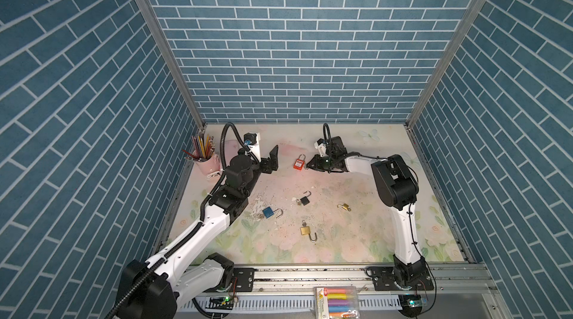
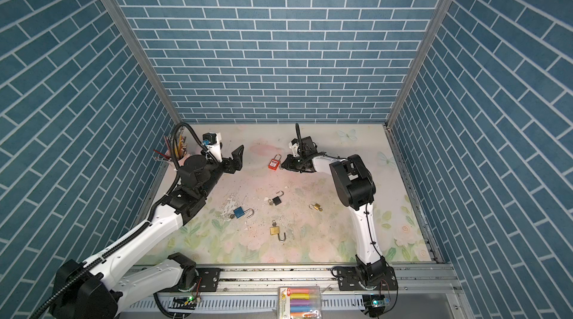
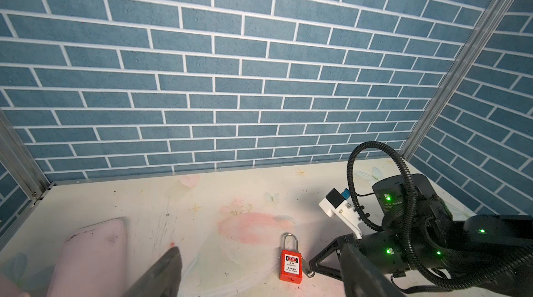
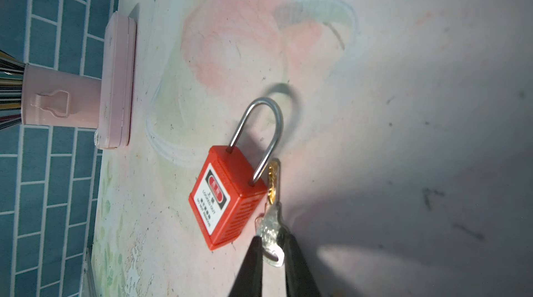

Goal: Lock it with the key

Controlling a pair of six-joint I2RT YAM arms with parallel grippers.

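While the right arm stretches low toward the far edge of the table [image 1: 356, 233], the right gripper [image 4: 273, 238] sits just beside the red padlock [image 4: 227, 203].

Red padlock: near the middle of the far edge, flat on the surface, label up. Shackle [image 4: 259, 125] points toward the far edge, with both legs seated in the body.

Key [image 4: 271, 223]: silver head, brass-toned blade. It runs alongside the padlock body, on the side facing the table's right edge, hard against it by the nearer shackle leg. The head lies between the two black fingers [image 4: 248, 266].

Right jaws stand narrow, one finger close on each side of the key head. Whether they pinch it or only flank it, I cannot tell from the wrist view; the top views show it too small to settle.

Left gripper [image 1: 272, 161]: on the side of the padlock toward the left edge, apart from it, jaws spread wide, nothing between them.

Far left corner: pink cup [image 1: 207, 164] full of pencils, with a pink case [image 3: 92, 252] flat just beside it.

Mid-table, toward the near edge, well apart from both grippers:
- blue padlock [image 1: 269, 212], shackle swung open
- black padlock [image 1: 304, 200], shackle open
- brass padlock [image 1: 306, 230], shackle open
- small brass padlock [image 1: 344, 207], shackle state too small to read
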